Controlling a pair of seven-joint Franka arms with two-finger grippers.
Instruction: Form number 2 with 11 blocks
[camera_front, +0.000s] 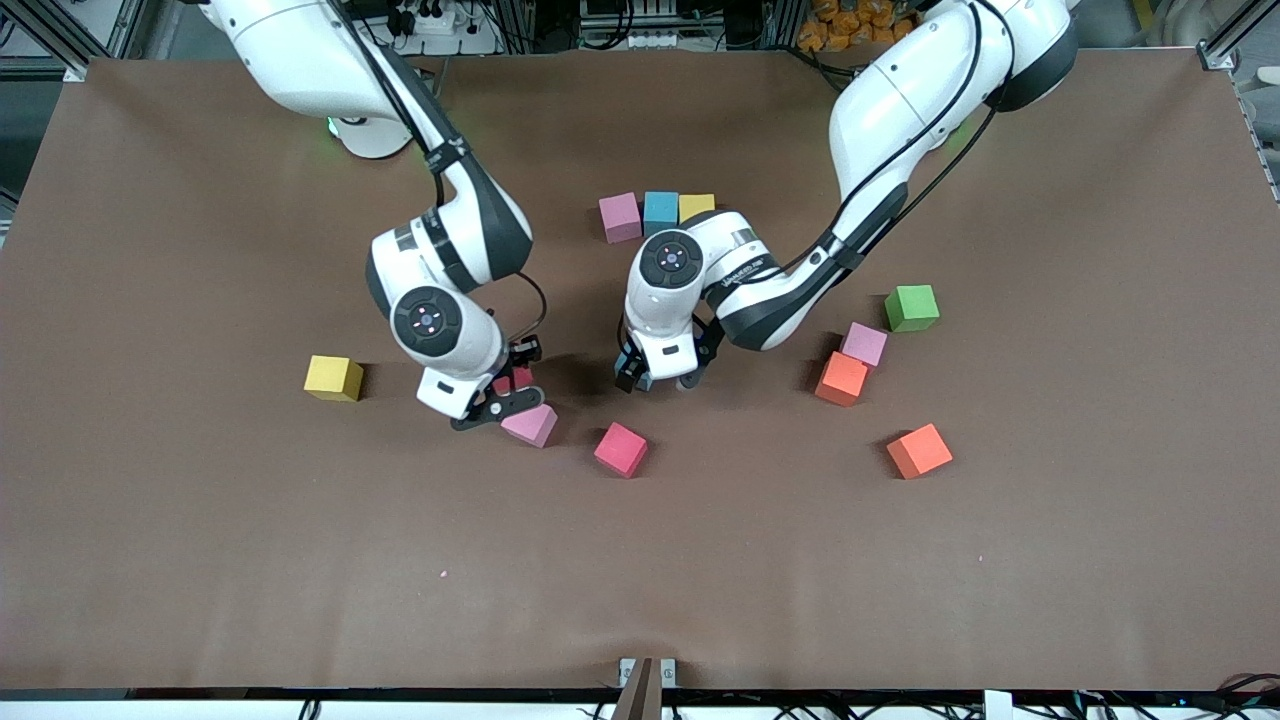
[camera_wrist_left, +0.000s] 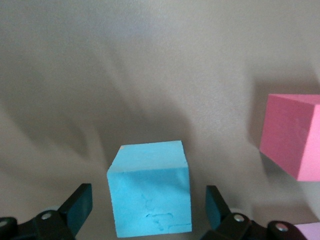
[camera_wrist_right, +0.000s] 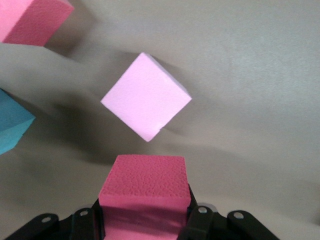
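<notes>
My right gripper (camera_front: 508, 392) is shut on a red block (camera_wrist_right: 144, 192), well clear of the table, beside a light pink block (camera_front: 530, 425) (camera_wrist_right: 146, 96) that lies turned at an angle. My left gripper (camera_front: 655, 378) stands open around a cyan block (camera_wrist_left: 150, 192) on the table. A gap shows between that block and each of the fingers (camera_wrist_left: 80, 205). A second red block (camera_front: 621, 449) (camera_wrist_left: 295, 135) lies nearer to the camera than both grippers. Farther from the camera, a pink block (camera_front: 620, 217), a blue block (camera_front: 660, 212) and a yellow block (camera_front: 697, 207) touch in a row.
A yellow block (camera_front: 334, 378) lies toward the right arm's end. Toward the left arm's end are a green cube (camera_front: 911, 307), a pink block (camera_front: 864, 344) touching an orange block (camera_front: 841, 379), and another orange block (camera_front: 919, 450).
</notes>
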